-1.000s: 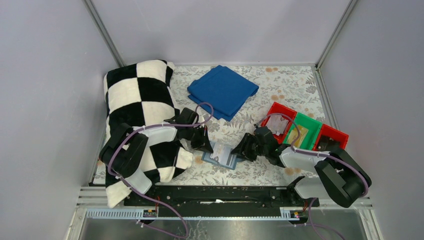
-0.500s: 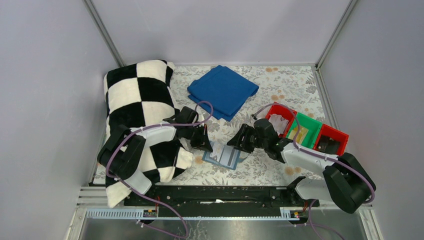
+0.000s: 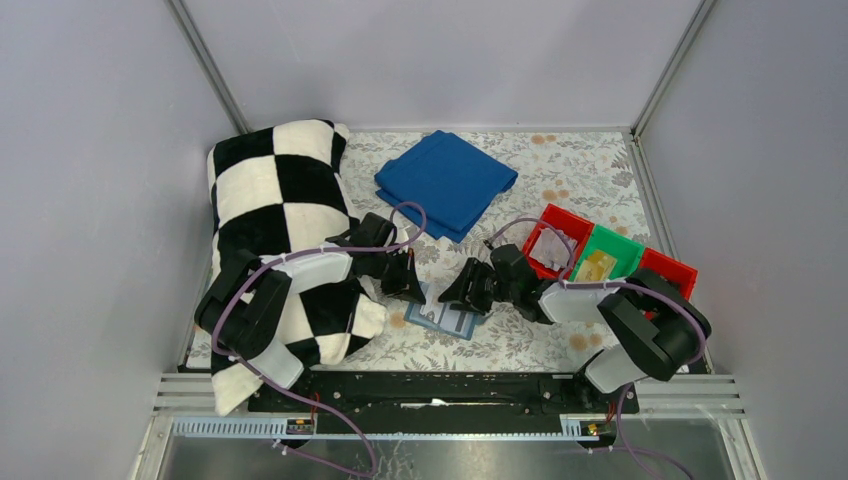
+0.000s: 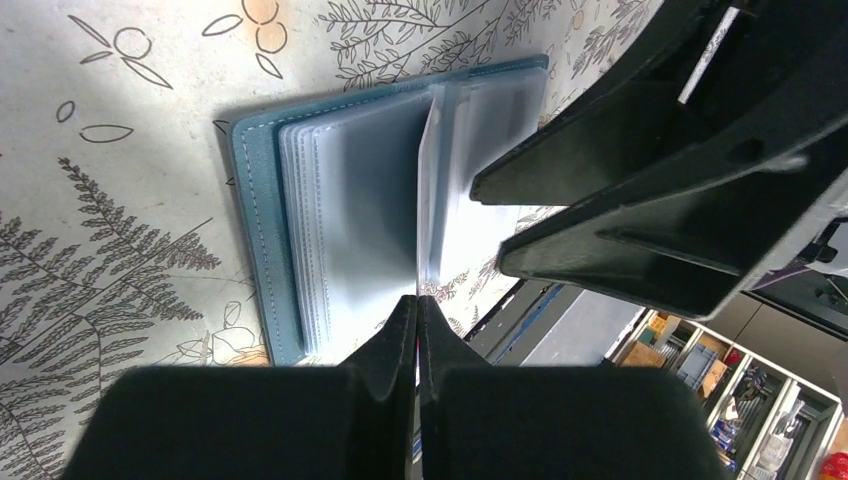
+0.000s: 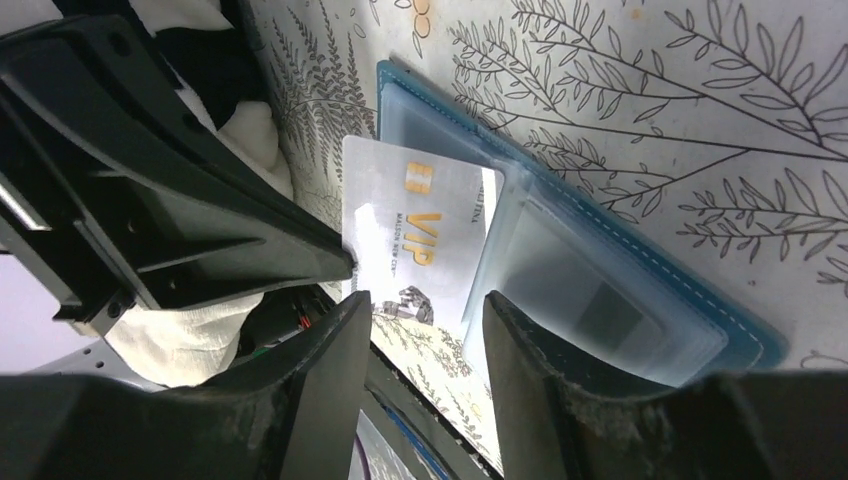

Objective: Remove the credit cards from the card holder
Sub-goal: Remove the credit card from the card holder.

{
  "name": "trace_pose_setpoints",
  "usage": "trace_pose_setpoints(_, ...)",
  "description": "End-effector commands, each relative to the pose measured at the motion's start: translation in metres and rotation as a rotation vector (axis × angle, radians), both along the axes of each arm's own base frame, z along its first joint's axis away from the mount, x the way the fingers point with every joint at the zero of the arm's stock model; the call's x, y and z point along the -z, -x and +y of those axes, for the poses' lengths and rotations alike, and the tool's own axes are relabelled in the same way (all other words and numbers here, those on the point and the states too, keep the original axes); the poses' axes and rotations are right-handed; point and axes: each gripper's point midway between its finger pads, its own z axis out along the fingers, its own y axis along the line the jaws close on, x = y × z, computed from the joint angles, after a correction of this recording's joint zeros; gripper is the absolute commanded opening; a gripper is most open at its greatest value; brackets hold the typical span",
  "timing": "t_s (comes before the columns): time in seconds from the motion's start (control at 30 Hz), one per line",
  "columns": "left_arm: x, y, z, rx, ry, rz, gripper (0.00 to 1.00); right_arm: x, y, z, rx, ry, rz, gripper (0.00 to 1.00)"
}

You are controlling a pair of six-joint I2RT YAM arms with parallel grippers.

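Card holder (image 3: 443,320) lies open and flat on the floral table (image 3: 585,170), front centre, between the two grippers and just right of the checkered cloth (image 3: 280,195). Teal cover is underneath, clear sleeves (image 4: 350,200) fanned up off it.

Left gripper (image 4: 417,300) is clenched, fingers pressed together on the near edge of a thin sheet standing among the sleeves. Right wrist view shows that sheet as a silvery VIP card (image 5: 410,245) with gold print, the left gripper's tip at its left edge. The card sticks out past the holder's edge on that side. Its right edge meets a clear sleeve; can't tell if that edge is inside the sleeve.

Right gripper (image 5: 425,305) is released, fingers spread apart, the gap facing the card's lower edge. It is close to the card; contact can't be told.

In the top view both gripper heads crowd over the holder, nearly nose to nose.

Right of the holder is a row of bins touching side by side: red bin (image 3: 560,213), green bin (image 3: 615,238), second red bin (image 3: 668,262). There is a pale item in the first red bin and a yellowish one in the green bin, both too small to identify.

Folded blue cloth (image 3: 447,183) sits back centre, well apart from the holder
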Motion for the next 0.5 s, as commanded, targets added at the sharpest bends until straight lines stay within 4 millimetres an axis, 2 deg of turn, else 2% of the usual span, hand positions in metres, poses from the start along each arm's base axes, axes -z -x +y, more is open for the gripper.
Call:
trace_pose_setpoints(0.0, -0.019, -0.012, -0.009, 0.019, 0.06, -0.056, 0.0, 0.002, -0.001, 0.01, -0.008, -0.05, -0.001, 0.5)
trace_pose_setpoints(0.17, -0.017, -0.009, -0.011, 0.026, 0.073, -0.036, 0.12, 0.015, 0.002, 0.011, 0.013, -0.067, 0.043, 0.37)
trace_pose_setpoints(0.37, -0.009, -0.005, -0.013, 0.033, 0.075, -0.017, 0.22, 0.023, 0.005, 0.008, 0.024, -0.055, 0.061, 0.35)
trace_pose_setpoints(0.47, -0.005, -0.002, -0.017, 0.041, 0.083, -0.002, 0.23, 0.024, 0.006, 0.007, 0.024, -0.052, 0.063, 0.35)
